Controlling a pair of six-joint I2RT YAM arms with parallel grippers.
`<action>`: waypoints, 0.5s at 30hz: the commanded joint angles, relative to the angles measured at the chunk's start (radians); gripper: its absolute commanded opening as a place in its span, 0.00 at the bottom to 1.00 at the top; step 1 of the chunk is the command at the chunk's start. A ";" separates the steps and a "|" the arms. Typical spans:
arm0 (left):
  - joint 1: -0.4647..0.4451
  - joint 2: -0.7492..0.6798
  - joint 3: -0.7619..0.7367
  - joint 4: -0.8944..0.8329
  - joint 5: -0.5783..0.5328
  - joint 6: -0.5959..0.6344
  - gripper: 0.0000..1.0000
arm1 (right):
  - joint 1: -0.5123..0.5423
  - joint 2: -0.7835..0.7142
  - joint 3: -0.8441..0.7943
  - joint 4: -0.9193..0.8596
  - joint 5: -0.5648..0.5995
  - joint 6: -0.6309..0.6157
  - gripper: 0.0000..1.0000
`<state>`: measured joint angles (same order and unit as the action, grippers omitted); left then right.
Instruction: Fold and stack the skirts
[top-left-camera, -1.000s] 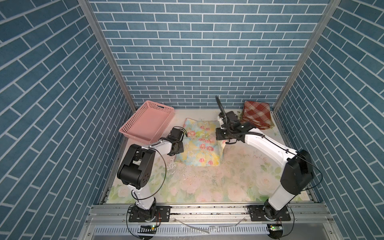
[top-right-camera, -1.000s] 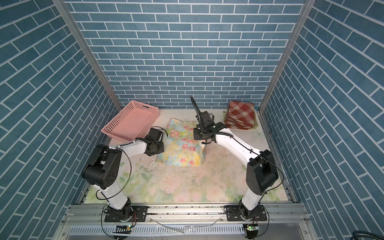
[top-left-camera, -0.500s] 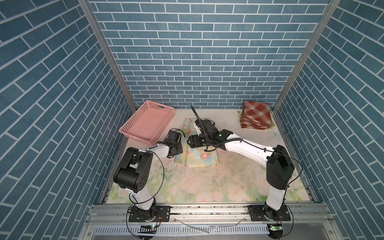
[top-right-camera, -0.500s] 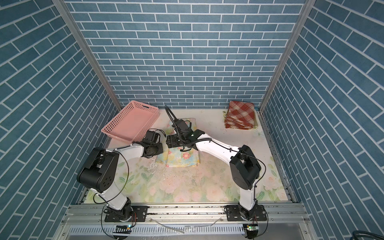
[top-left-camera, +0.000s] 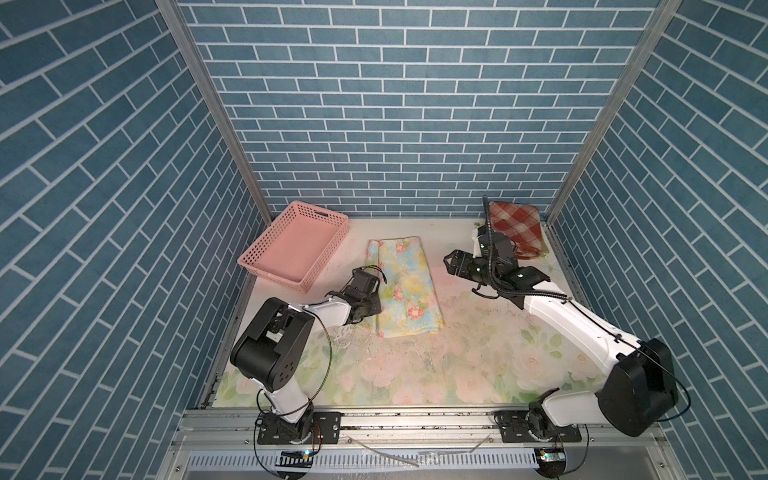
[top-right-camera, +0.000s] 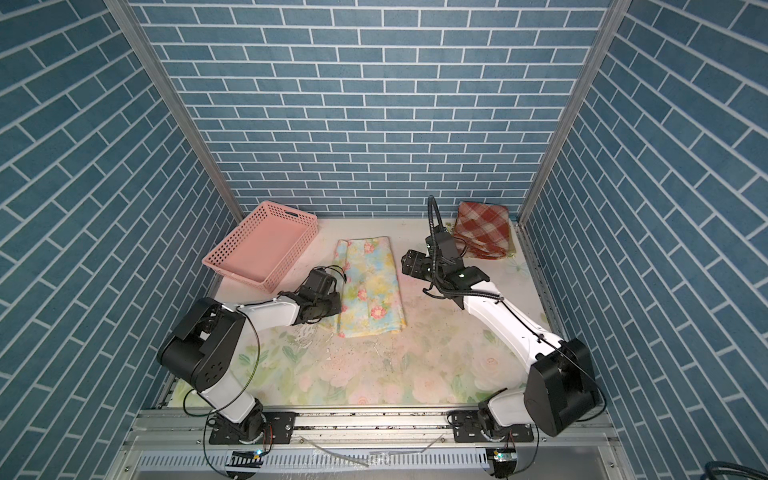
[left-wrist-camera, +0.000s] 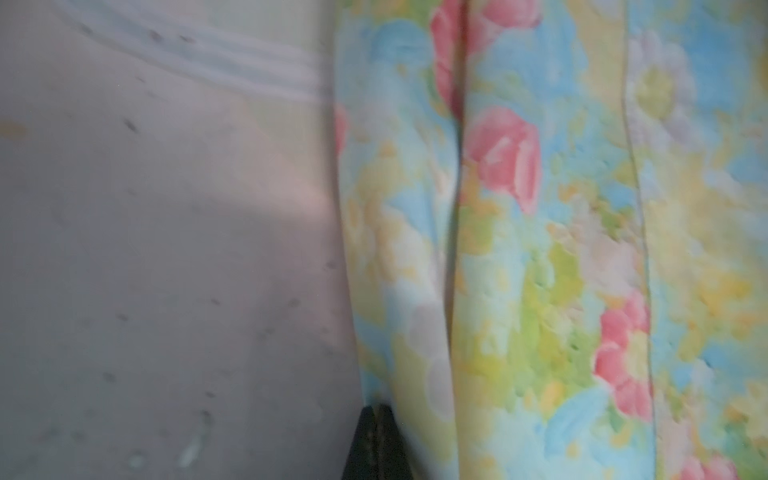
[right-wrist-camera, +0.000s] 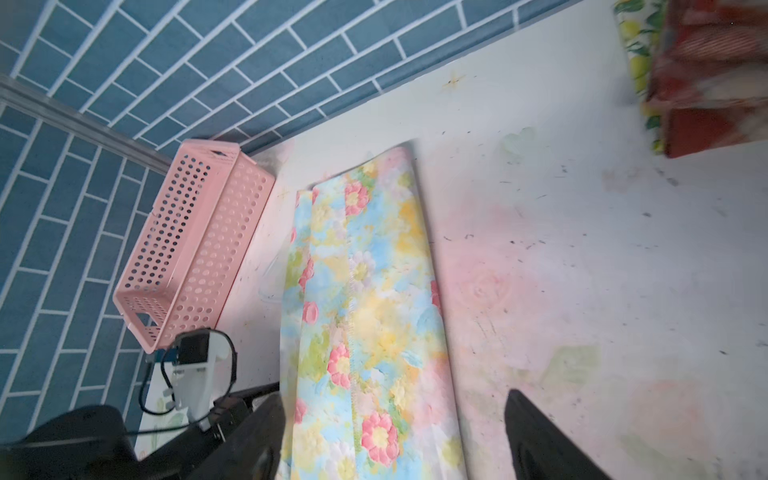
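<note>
Worktop (top-left-camera: 478, 353) carries a pink basket (top-left-camera: 326, 255) back left, only bare floor showing inside, and the folded floral skirt (top-left-camera: 403, 286) beside it. Plaid skirt (top-left-camera: 515, 226) sits back right; left gripper (left-wrist-camera: 376, 440) is closed at the floral skirt's edge, right gripper (top-left-camera: 453, 264) hangs wide open.

The basket (top-left-camera: 328, 253) was set at the back left of the table covering (top-left-camera: 457, 365), near the left wall. The folded floral skirt (top-left-camera: 405, 286) was laid just right of it. The plaid skirt (top-left-camera: 515, 226) was stacked on the lemon-print skirt (right-wrist-camera: 636, 41) in the back right corner. The left gripper (top-left-camera: 373, 308) was placed at the floral skirt's left edge. The right gripper (top-left-camera: 451, 266) was held between that skirt and the stack.
</note>
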<state>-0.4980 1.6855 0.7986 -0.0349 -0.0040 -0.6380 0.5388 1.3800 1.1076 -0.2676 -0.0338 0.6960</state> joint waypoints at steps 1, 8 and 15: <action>-0.112 0.031 -0.073 -0.139 0.022 -0.129 0.00 | -0.042 -0.107 -0.038 -0.038 0.033 0.006 0.82; -0.402 0.053 -0.002 -0.022 -0.003 -0.424 0.00 | -0.107 -0.300 -0.059 -0.146 0.070 -0.041 0.84; -0.572 0.121 0.245 -0.190 0.022 -0.309 0.48 | -0.117 -0.422 -0.102 -0.271 0.077 -0.073 0.91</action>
<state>-1.0641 1.8210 1.0386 -0.1143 0.0017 -0.9676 0.4263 0.9768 1.0500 -0.4416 0.0231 0.6537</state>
